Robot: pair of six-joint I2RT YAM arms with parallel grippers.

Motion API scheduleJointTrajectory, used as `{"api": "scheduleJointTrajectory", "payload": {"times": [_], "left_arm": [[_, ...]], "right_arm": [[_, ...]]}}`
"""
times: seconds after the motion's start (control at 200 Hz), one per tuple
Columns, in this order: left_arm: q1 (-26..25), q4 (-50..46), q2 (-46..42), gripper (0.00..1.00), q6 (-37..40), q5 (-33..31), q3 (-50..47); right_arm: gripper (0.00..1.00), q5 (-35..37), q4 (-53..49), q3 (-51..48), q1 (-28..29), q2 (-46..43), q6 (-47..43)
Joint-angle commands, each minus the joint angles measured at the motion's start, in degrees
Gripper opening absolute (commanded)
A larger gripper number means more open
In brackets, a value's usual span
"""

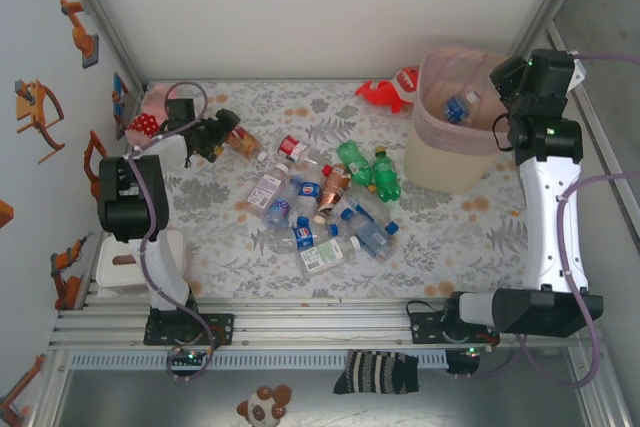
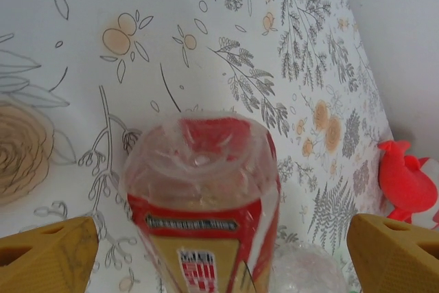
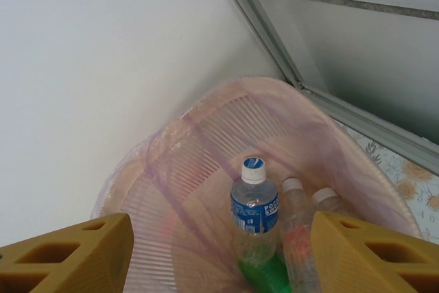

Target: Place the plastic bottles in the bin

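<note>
My left gripper is open at the far left of the table, with a red-and-yellow-labelled plastic bottle lying between its fingers; there is a gap on both sides. A clear bottle lies just beside it. Several more plastic bottles, clear, blue-capped and green, lie heaped mid-table. The cream bin with its pink bag stands at the far right. My right gripper hangs open over it with nothing between its fingers. Inside the bin lie a blue-labelled bottle, clear ones and a green one.
A pink plush toy sits in the far left corner close to my left gripper. A red toy lies by the back wall, left of the bin. A white box stands near the left arm's base. Walls close in the table's left, back and right.
</note>
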Motion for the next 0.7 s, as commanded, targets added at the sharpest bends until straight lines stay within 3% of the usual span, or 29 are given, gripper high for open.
{"api": "scheduleJointTrajectory", "payload": {"times": [0.0,0.24,0.696], "left_arm": [[0.8,6.0,3.1,0.93,-1.6,4.2,1.8],[1.1,14.5,7.2,0.85,-4.2,6.9,0.6],[1.5,16.9,9.3,0.75,-5.1,9.4,0.4]], "right_arm": [[0.68,-0.5,1.7,2.6,-0.4,0.2,-1.8],[0.68,-0.9,3.3,2.4,-0.5,0.3,-2.1],[0.67,-1.6,3.8,1.2,-0.5,0.3,-0.7]]}}
